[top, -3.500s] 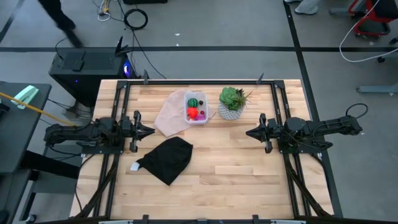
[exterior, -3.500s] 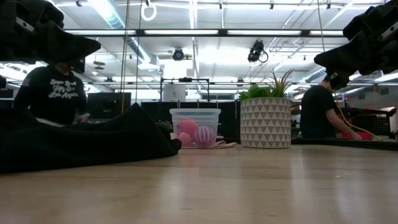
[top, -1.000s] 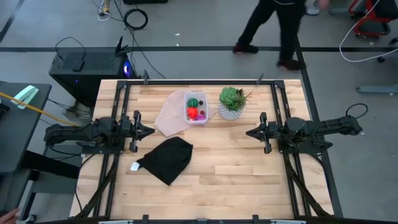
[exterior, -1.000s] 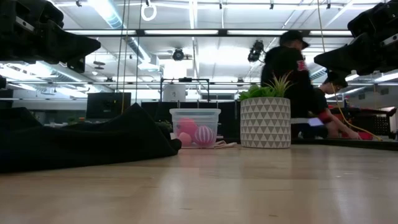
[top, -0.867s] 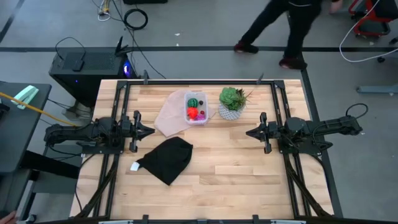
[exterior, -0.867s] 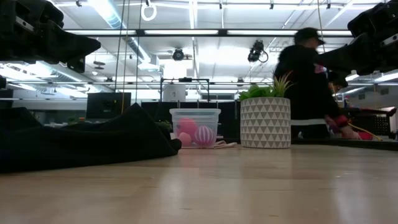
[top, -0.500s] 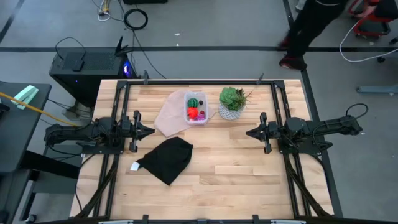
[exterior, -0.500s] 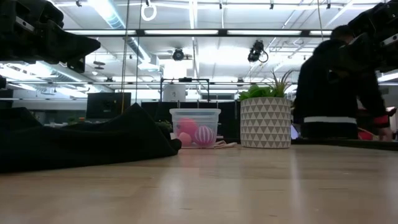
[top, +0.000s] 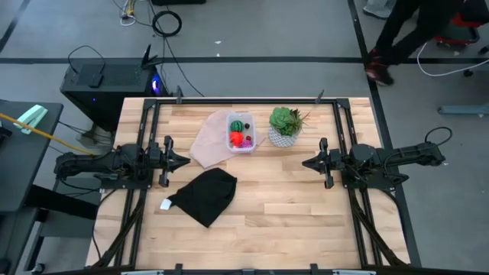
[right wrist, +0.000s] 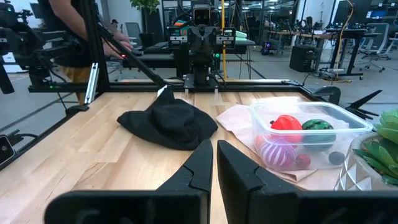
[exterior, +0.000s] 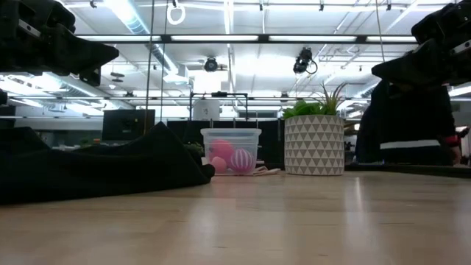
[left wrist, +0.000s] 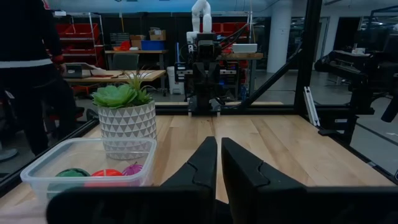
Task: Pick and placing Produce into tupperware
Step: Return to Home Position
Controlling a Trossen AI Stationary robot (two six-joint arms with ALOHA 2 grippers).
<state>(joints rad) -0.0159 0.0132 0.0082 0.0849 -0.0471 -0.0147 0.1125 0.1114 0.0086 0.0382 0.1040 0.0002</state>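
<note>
Clear rectangular plastic tub sat toward the back of the wooden bench, on one flat pale pinkish cloth. All produce lay inside the tub.

Counted five pieces:
- one green striped ball
- one red-orange piece
- one magenta striped piece
- one small red bit

A fifth small dark bit was there too.

One white triangle-patterned pot with a green succulent stood just beside the tub, on the right arm's side. One crumpled black cloth lay nearer the front, apart from the tub, filling the low view's left. Left jaws and right jaws were each closed on nothing, raised at opposite sides, well apart from the tub. One person in dark clothes stood beyond the far right corner.
</note>
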